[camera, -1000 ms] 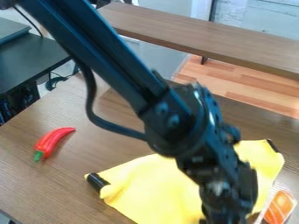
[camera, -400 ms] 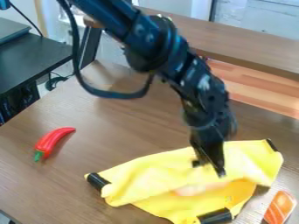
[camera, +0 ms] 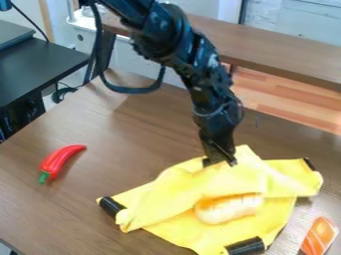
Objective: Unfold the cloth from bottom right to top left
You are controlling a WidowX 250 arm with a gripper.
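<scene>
Yellow fabric cloth (camera: 173,191): is risking collapse (if slipping free).
Black two-finger hand (camera: 220,163): is pinching the fold (camera: 223,175), nearly closed.

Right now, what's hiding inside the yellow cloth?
A pale thing with some orange on it peeks out from under a fold of the cloth. The fold covers its far edge, so I can't see its whole shape or anything else there.

Your camera view looks from above the brown table (camera: 143,127), slanting down and across it. You are near enough that the yellow cloth (camera: 190,185) lies large in the lower half; past the table's far edge, you face a long bench (camera: 283,47) and wooden floor (camera: 283,97).
</scene>
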